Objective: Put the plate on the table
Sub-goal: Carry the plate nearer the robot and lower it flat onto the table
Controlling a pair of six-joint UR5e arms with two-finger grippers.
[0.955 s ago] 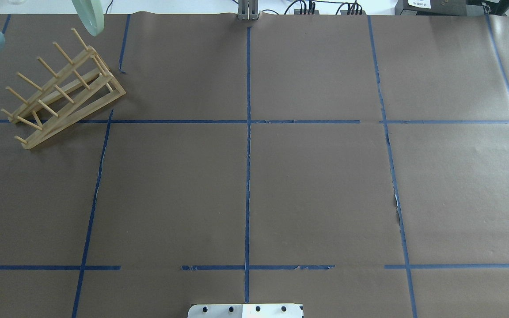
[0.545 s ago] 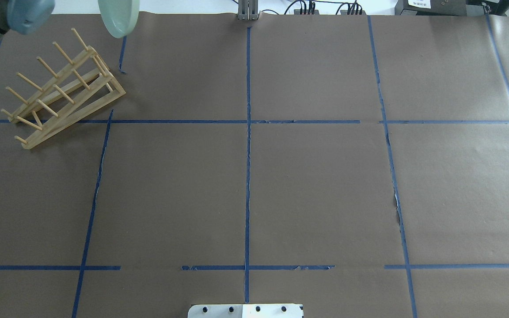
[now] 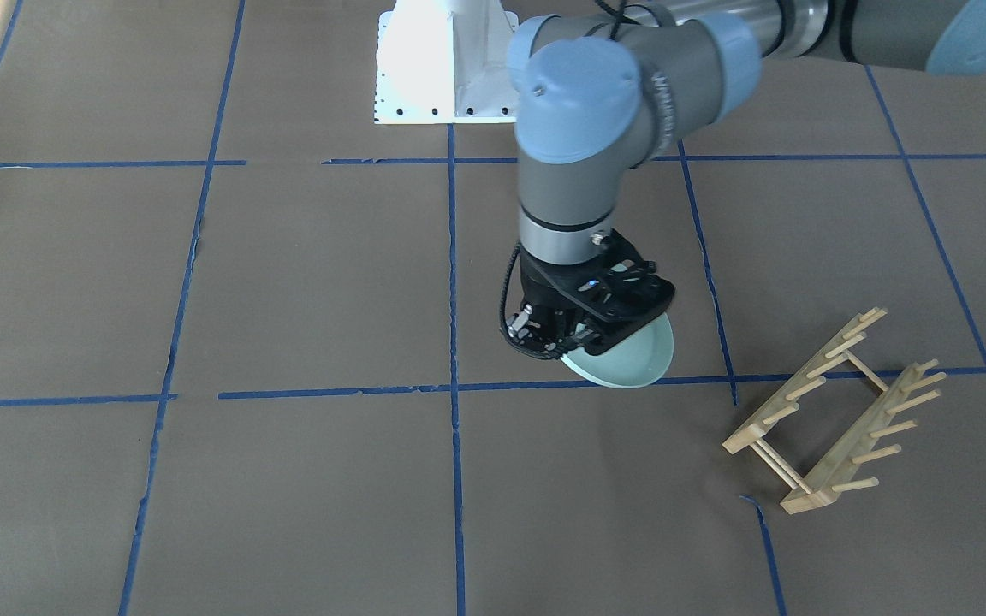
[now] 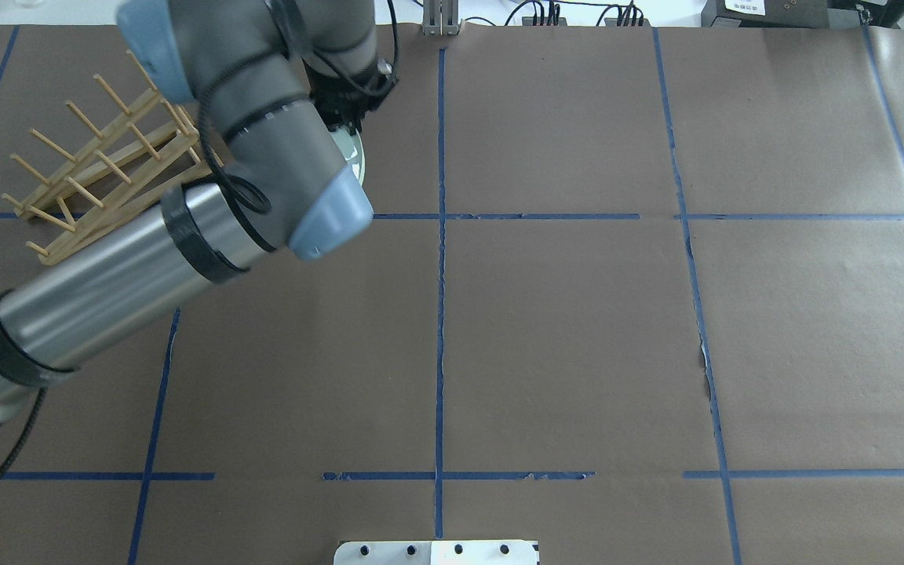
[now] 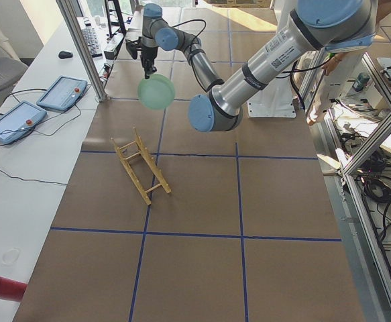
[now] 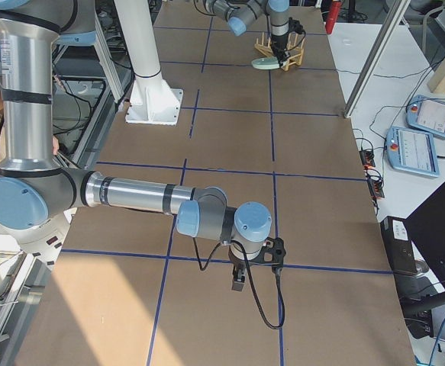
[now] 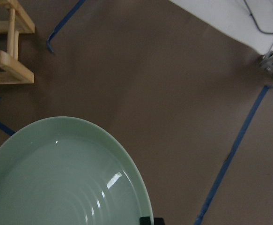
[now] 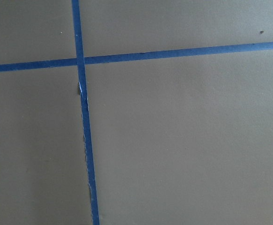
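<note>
Exterior front-facing: left end effector (image 3: 577, 344) downward

The left arm (image 4: 130, 282) is reaching forward from its own side, its wrist (image 3: 574, 103) turning to point straight down; the left gripper (image 3: 577, 338) is hanging beneath it, clamping the rim of the plate (image 3: 637, 358) and holding it tilted. The right arm (image 6: 130, 194) is stretching out low and nearly level; the right gripper (image 6: 239, 280) is pointing downward, and its jaws are wide open.
</note>
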